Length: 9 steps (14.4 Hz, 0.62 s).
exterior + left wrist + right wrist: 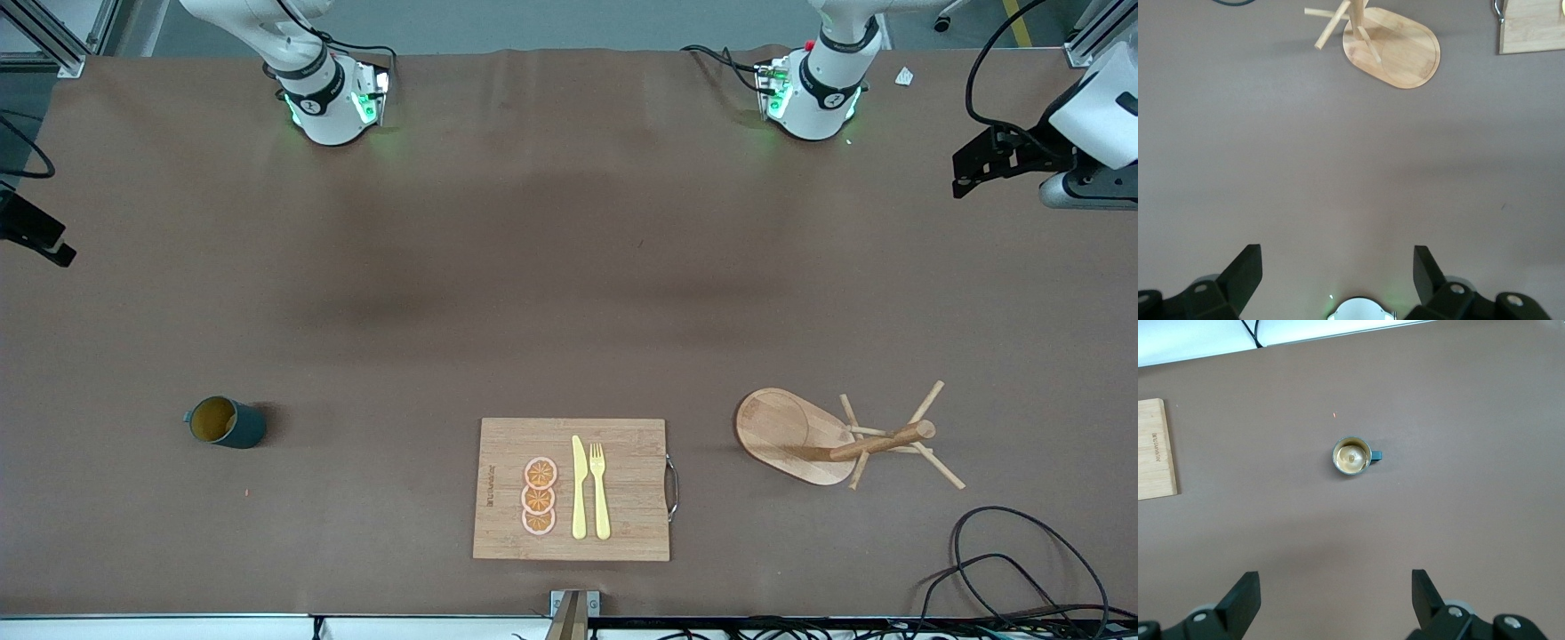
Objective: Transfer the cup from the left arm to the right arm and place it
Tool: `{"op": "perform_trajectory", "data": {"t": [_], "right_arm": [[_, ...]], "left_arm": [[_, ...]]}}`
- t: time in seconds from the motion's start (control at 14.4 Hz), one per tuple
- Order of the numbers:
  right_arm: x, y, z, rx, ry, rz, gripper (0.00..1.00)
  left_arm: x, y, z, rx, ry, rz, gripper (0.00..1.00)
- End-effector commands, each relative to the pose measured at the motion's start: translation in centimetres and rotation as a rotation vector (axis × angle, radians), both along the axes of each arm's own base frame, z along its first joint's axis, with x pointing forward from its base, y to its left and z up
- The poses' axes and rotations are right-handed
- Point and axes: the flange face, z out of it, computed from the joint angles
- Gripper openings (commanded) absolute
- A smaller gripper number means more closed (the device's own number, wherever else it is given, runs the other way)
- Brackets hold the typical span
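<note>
The cup (227,422) is a small dark teal mug with a tan inside. It stands upright on the brown table, toward the right arm's end and nearer the front camera. The right wrist view shows the cup (1351,457) from above, its handle sticking out sideways. My right gripper (1335,573) hangs high over the table, open and empty, well apart from the cup. My left gripper (1337,248) is also raised, open and empty, over bare table at the left arm's end. Neither gripper touches anything.
A wooden cutting board (622,498) with a metal handle lies near the front edge; on it are a yellow knife (579,489), a yellow fork (600,489) and orange slices (539,496). A wooden mug rack (791,431) stands toward the left arm's end. Black cables (1005,569) lie at that corner.
</note>
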Motion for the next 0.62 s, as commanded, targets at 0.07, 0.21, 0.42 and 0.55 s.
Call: {"op": "perform_trajectory", "data": {"t": [0.07,0.21,0.42,0.55], "right_arm": [[-2.31,1.21,-0.53,0.008,0.012,0.008,1.0],[-2.45,1.59,-0.42,0.004,0.016,0.026,1.0],[-2.51,1.81,-0.6,-0.01,0.038,0.055,1.0],[-2.52,1.69,-0.45,-0.013,0.036,0.054,1.0]], "left_arm": [[-1.7,-0.59,0.16,-0.031,0.007,0.014,1.0],[-1.53,-0.57,0.2,-0.031,0.0,0.019,1.0],[-1.02,-1.02,0.59,-0.028,-0.009,-0.01,1.0],[-0.98,-1.07,0.58,-0.025,-0.01,-0.01,1.0]]}}
